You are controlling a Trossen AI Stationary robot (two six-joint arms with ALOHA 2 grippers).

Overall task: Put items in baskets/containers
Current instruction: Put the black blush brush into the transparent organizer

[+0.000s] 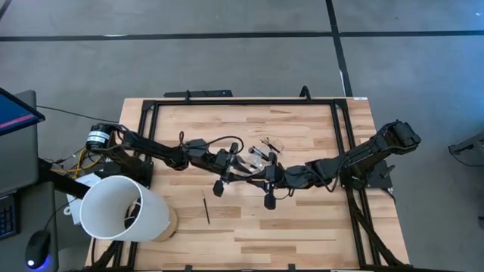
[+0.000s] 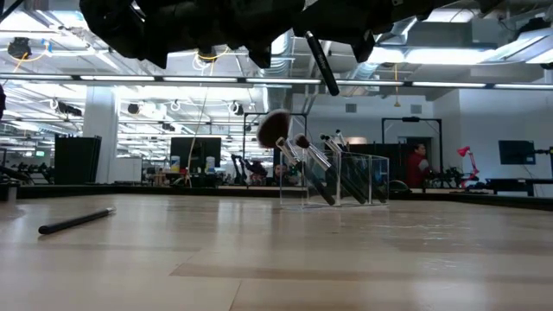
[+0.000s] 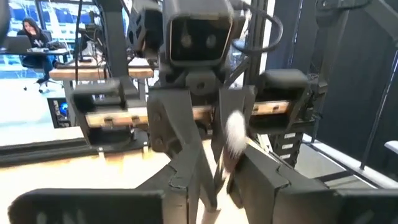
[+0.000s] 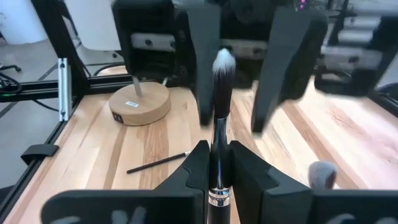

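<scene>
From above, my left pincer (image 1: 231, 168) and my right pincer (image 1: 266, 180) meet nose to nose over the middle of the pale wooden table (image 1: 302, 227). Both arms are stretched low and nearly level, and the small clear plastic box (image 1: 266, 148) sits just beyond them. One thin dark stick (image 1: 206, 208) lies alone nearer the big white cylinder (image 1: 121, 208). From table height, the slim makeup brush (image 2: 320, 62), with its dark handle, hangs tilted in the air under my arms. It is well above the clear box, where several other brushes already lean. Through my left wrist I face the right pincer head-on, with the brush's pale fluffy tip poking toward me and my own fingers (image 3: 186, 180) parted on either side of it. Through my right wrist the matter is plain: the right fingers are pinched tight on the silver ferrule, while the left pincer's fingers stand apart, flanking the bristles without touching them. I judge the brush to be very light and stiff along the handle, smooth enough to swivel in a pinch, and soft and crushable at the head. So I would take it on the handle or ferrule, never the bristles, with the jaws square across it so it cannot pivot.
</scene>
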